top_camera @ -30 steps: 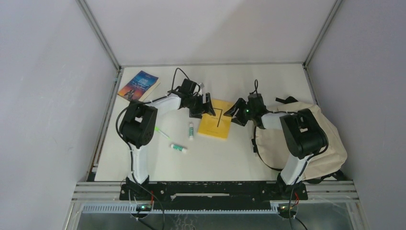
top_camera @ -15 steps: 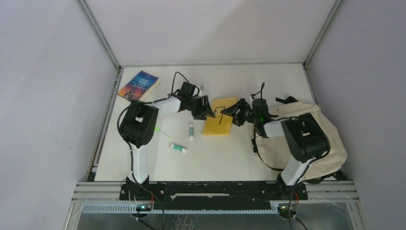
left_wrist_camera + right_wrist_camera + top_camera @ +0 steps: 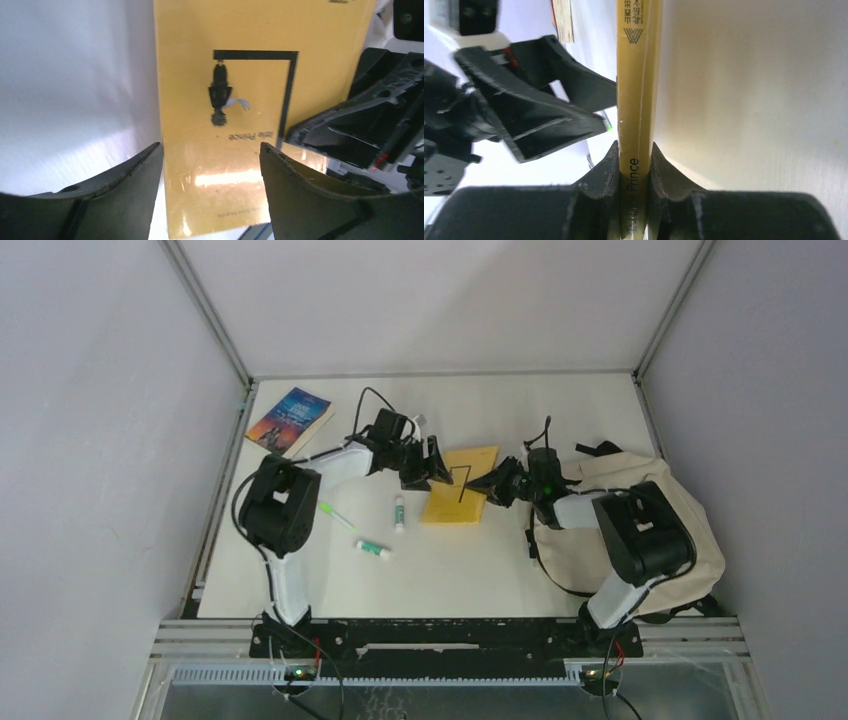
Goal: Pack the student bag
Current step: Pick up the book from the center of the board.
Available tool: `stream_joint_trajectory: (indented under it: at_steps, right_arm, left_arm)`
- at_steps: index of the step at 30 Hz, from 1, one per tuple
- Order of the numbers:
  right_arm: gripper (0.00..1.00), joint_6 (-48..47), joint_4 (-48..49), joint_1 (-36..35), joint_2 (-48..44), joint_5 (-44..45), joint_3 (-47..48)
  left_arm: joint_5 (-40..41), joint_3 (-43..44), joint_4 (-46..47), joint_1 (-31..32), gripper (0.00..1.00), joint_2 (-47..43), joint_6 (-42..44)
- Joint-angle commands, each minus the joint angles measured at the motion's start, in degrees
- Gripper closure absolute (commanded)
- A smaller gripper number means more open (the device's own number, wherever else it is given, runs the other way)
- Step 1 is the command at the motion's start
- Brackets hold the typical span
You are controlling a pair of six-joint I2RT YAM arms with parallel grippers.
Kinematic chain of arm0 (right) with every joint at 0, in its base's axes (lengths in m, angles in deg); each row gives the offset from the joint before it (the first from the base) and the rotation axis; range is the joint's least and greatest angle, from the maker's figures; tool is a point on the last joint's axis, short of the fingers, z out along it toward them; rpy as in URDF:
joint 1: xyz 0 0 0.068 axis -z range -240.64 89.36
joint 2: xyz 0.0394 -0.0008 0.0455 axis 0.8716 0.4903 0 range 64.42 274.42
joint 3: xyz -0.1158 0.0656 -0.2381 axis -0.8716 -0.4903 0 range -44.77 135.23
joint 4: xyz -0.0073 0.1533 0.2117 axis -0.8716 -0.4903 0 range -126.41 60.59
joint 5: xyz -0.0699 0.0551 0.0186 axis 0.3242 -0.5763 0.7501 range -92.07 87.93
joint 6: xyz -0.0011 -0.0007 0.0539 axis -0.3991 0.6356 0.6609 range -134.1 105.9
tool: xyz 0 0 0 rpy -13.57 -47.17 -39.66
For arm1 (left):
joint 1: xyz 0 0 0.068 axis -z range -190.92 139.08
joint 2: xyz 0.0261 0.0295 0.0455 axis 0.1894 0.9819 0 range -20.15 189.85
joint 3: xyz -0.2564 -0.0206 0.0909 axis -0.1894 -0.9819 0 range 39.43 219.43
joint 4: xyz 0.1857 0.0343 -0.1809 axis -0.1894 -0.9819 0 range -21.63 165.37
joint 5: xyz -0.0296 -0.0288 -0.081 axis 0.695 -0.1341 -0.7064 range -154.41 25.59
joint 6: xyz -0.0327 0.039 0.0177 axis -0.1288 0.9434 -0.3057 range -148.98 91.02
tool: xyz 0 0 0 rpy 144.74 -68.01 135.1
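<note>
The right jaws clench the spine of the yellow book (image 3: pixel 639 75); the left jaws stand spread over its cover, gripping nothing. The student bag (image 3: pixel 690 540) lies on the counter (image 3: pixel 450 570) at 4 o'clock of the right jaws, clear of both.

The right gripper (image 3: pixel 634 152) has closed on the yellow book (image 3: pixel 200 165)'s spine.

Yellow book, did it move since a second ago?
Yes. The yellow book has shifted a little right, away from the white tube and toward the student bag. The right gripper pinches its edge.
</note>
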Motion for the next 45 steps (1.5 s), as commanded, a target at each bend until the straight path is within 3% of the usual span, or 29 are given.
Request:
stream_joint_trajectory:
  at_steps: [1, 4, 9, 16, 20, 26, 30, 32, 34, 36, 39, 42, 45]
  right_arm:
    - [1.0, -8.1, -6.34, 0.29, -10.81, -3.53, 1.74]
    - [1.0, -15.91, -8.84, 0.72, -16.6, -7.54, 1.89]
    - [1.0, -27.01, -14.97, 1.45, -19.46, -22.95, 6.06]
    - [1.0, -50.44, -40.7, -2.04, -18.51, -39.02, 15.43]
    - [1.0, -54.72, -44.21, -3.89, -17.58, -44.78, 16.91]
    - [1.0, -64.43, -51.72, -6.73, -14.62, -54.36, 19.54]
    - [1.0, -82.43, -69.82, -8.15, -11.51, -59.91, 25.48]
    - [1.0, -97.87, -85.49, -8.11, -8.78, -62.77, 30.18]
    - [1.0, -114.47, -102.39, -8.1, -4.49, -63.92, 35.49]
    - [1.0, -133.37, -121.32, -8.36, 1.61, -63.83, 41.42]
    - [1.0, -134.36, -123.97, -10.02, 7.34, -63.5, 44.77]
    - [1.0, -135.25, -123.99, -10.64, 9.32, -65.28, 45.13]
    - [1.0, -134.91, -124.22, -9.98, 10.18, -66.27, 45.58]
  left_arm:
    - [1.66, -1.46, -1.31, 0.26, 0.19, -14.59, 1.9]
    - [5.32, -2.92, -3.58, -0.77, 0.1, -23.59, 3.71]
    - [5.37, -3.64, -7.63, -2.13, 0.06, -32.27, 7.43]
    - [0.31, -1.47, -18.73, -2.35, 0.05, -40.27, 21.57]
    - [-7.54, -4.24, -21.22, -2.35, 0.05, -42.84, 24.47]
    - [-8.86, -8.73, -24.86, -2.28, 0.04, -48.2, 26.7]
    - [-14.4, -12.64, -24.88, -2.1, 0.05, -49.45, 25.6]
    - [-13.08, -12.93, -25.4, -2.09, 0.05, -49.02, 24.8]
    - [-17.43, -12.69, -25.39, -2.09, 0.07, -47.86, 24.57]
    - [-23.38, -12.86, -23.54, -2.09, 0.11, -46.83, 22.44]
    - [-29.5, -13.17, -19.97, -2.11, 0.24, -45.59, 18.08]
    - [-31.73, -13.91, -19.9, -2.09, 0.51, -44.14, 17.13]
    - [-31.94, -14.94, -19.63, -2.0, 0.86, -44.15, 16.86]
